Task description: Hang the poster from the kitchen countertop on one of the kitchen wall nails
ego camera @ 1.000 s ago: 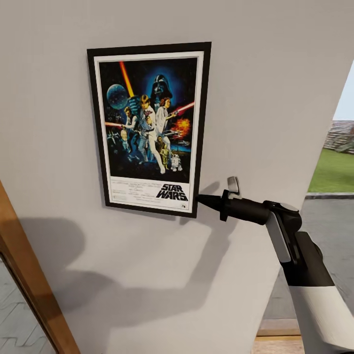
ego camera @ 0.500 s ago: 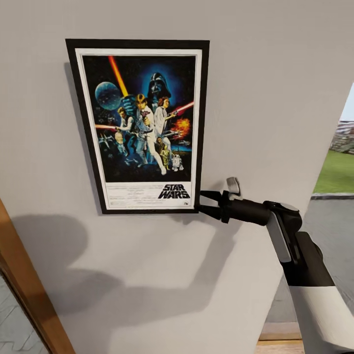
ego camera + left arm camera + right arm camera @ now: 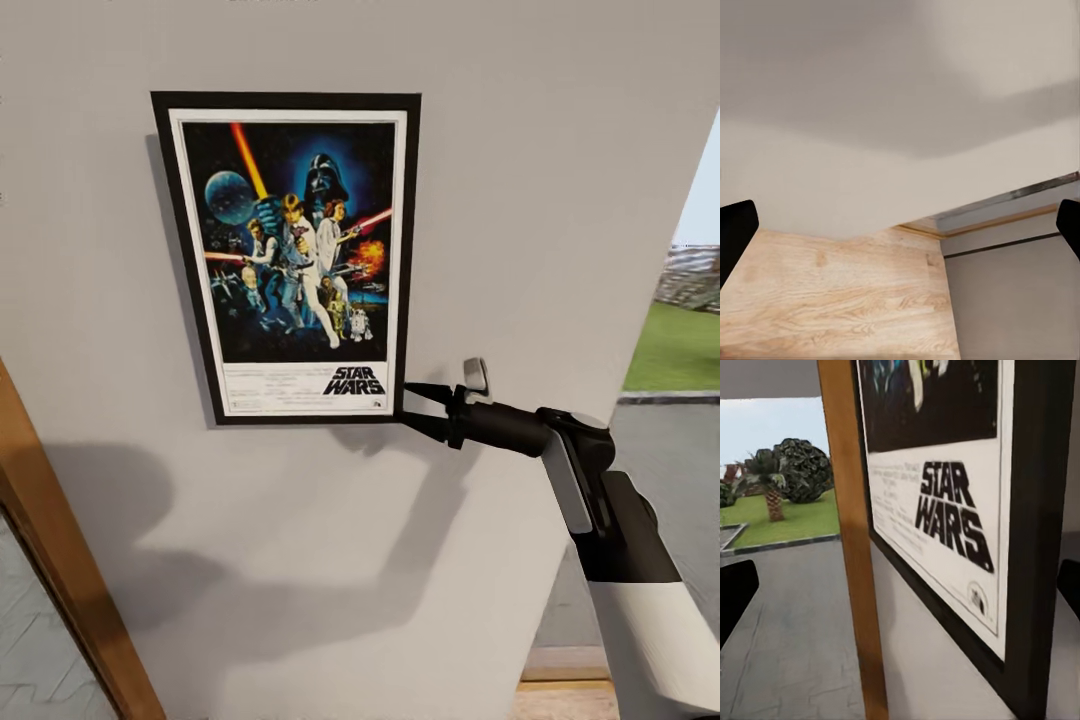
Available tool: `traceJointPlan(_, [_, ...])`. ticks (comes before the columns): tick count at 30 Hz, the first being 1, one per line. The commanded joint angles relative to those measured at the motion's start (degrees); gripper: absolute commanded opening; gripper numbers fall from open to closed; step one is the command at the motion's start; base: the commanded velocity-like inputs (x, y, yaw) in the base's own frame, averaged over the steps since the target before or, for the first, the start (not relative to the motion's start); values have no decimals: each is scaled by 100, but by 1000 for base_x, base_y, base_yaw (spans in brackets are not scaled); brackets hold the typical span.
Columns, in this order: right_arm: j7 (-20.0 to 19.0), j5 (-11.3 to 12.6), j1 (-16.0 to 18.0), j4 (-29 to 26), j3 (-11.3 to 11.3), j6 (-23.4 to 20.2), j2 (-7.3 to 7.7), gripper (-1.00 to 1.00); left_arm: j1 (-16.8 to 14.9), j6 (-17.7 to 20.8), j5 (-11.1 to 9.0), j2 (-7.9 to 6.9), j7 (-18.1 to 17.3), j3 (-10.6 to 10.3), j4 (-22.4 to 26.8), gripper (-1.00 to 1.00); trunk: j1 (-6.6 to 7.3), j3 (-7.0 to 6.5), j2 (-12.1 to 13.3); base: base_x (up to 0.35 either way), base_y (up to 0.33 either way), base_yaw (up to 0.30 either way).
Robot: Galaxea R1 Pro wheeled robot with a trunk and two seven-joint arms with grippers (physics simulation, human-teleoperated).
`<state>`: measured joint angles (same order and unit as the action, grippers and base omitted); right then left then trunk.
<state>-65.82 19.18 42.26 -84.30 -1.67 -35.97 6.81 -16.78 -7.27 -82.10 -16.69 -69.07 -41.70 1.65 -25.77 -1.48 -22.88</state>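
Head: grey wall (image 3: 520, 150) carries the poster (image 3: 295, 255), hung upright; right pincer (image 3: 418, 406) is parted at its lower corner, gripping nothing; a snag on withdrawal could unhook it; frame is straighter than 1.0 s ago | Left wrist: left pincer (image 3: 900, 229) is spread, empty, over wood floor (image 3: 832, 300) | Right wrist: poster's corner is seen between spread tips.

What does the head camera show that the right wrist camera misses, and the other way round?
Head view alone: the whole poster flat on the grey wall, with its full artwork, and the right gripper open at the frame's lower right corner, its arm reaching in. Right wrist view alone: a palm tree and dark bushes on the lawn outside. Both share the poster's "STAR WARS" lettering, a brown wooden frame, and green grass with grey paving outdoors.
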Motion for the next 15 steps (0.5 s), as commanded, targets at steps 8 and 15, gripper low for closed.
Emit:
traceJointPlan(8, [1,42,-71,15,-14,-50,5,100,0,-55,-34,-1,-1,-48,2,100,-2,-16,-4,-140,0,0])
traceJointPlan(15, [-1,41,-1151,43,25,-25,5,100,0,-59,-36,-20,4,-41,2,100,-2,-80,-4,-119,0,0])
